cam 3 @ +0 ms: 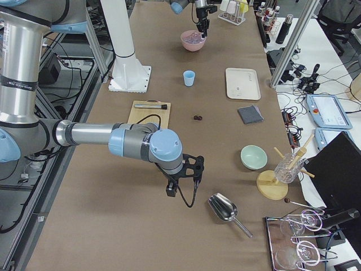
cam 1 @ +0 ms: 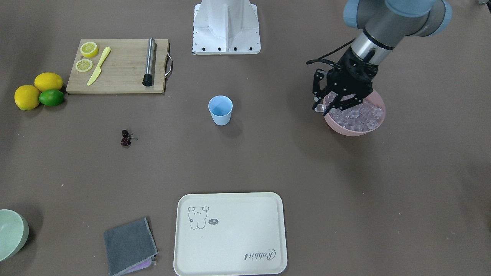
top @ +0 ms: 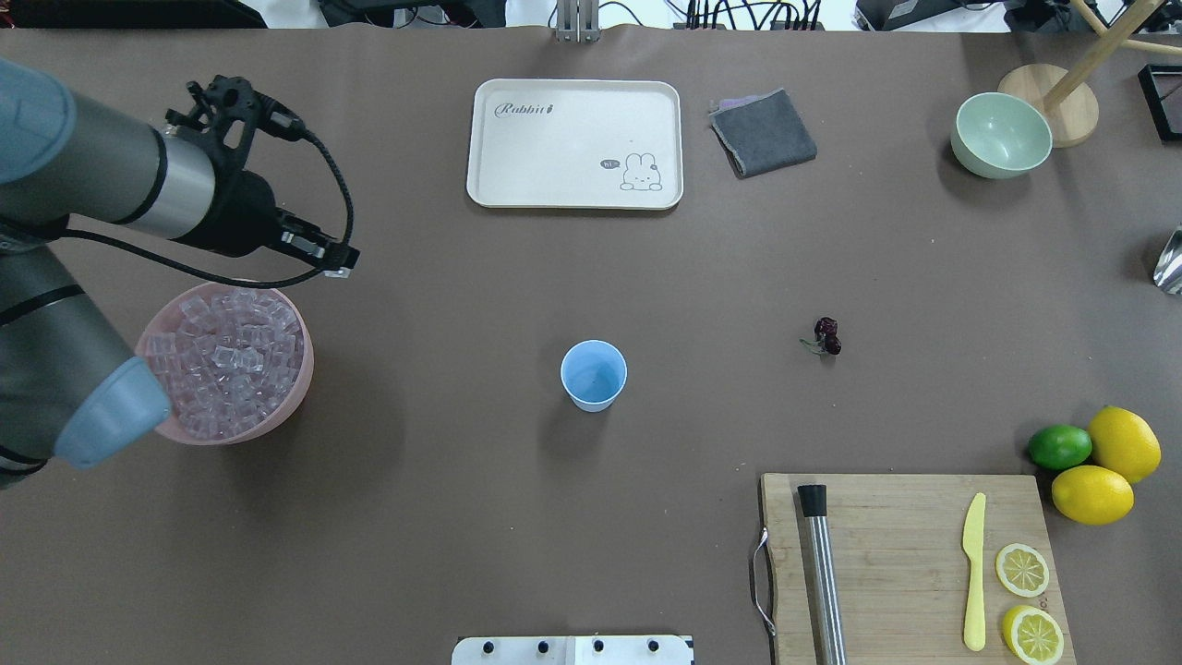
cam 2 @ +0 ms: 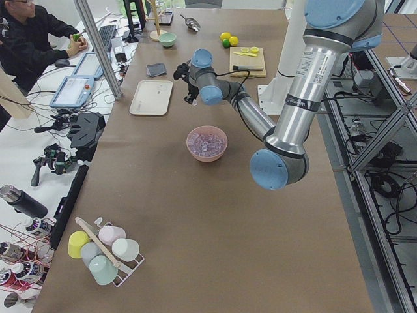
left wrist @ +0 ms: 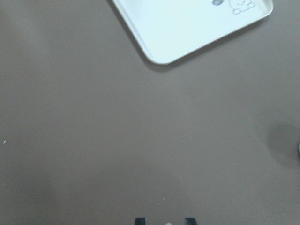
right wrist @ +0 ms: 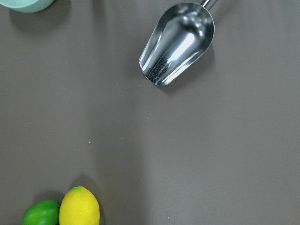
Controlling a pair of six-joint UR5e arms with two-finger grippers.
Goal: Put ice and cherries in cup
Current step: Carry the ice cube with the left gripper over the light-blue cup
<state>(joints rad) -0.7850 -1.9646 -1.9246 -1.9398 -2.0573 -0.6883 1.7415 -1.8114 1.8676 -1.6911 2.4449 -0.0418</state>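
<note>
Pink bowl (cam 1: 347,130), left: heaped ice (cam 1: 360,115), clear lilac-tinted cubes, hard, light, probably slick; I'd pinch flat faces. Light-blue cup (cam 1: 220,110), mid-table, looks tippable. Cherries (cam 1: 125,138), right, dark, tiny, likely soft; I'd lift by stems. Left gripper (top: 338,269), by the bowl's far rim, pinches one cube; right gripper (cam 3: 171,191) is open and empty.

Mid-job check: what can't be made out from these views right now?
The left gripper: left wrist view's bottom edge cuts off its fingertips; front view suggests a clear ice cube pinched.
The tiny dark red cherries: too small to count.
</note>
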